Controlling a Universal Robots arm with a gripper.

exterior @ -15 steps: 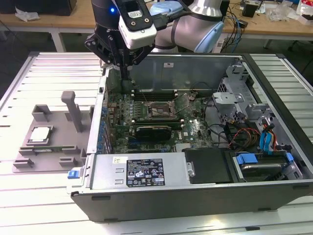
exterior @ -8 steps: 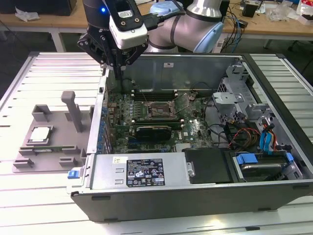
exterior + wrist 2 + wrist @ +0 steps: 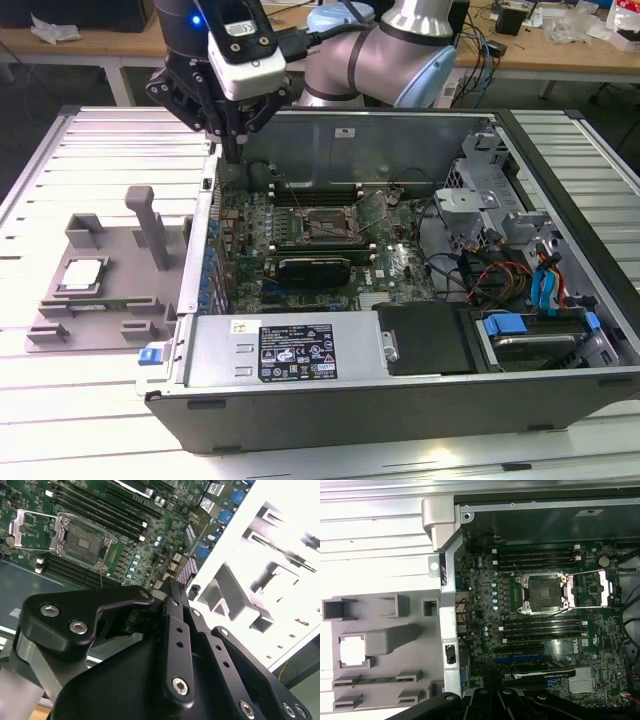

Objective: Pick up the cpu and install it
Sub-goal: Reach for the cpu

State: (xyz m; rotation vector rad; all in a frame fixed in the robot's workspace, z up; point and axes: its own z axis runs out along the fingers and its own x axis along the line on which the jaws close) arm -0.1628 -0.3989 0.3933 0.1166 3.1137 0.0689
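Note:
The cpu (image 3: 82,275) is a small silver-grey square lying flat in a recess of the grey plastic tray (image 3: 110,240), at the exterior view's left, outside the computer case. In the first wrist view the cpu (image 3: 352,650) shows as a bright square. The black socket (image 3: 330,222) on the motherboard stands uncovered, with its metal load plate (image 3: 597,587) swung aside; the socket (image 3: 84,542) holds no chip. My gripper (image 3: 231,150) hangs shut and empty above the case's wall, between tray and socket. Its fingertips (image 3: 172,591) meet in the second wrist view.
The open computer case (image 3: 400,400) fills the middle of the slatted metal table (image 3: 110,140). A tall upright post (image 3: 150,225) rises from the tray near the cpu. Memory slots (image 3: 540,630), cables (image 3: 490,275) and a power supply (image 3: 290,350) surround the socket.

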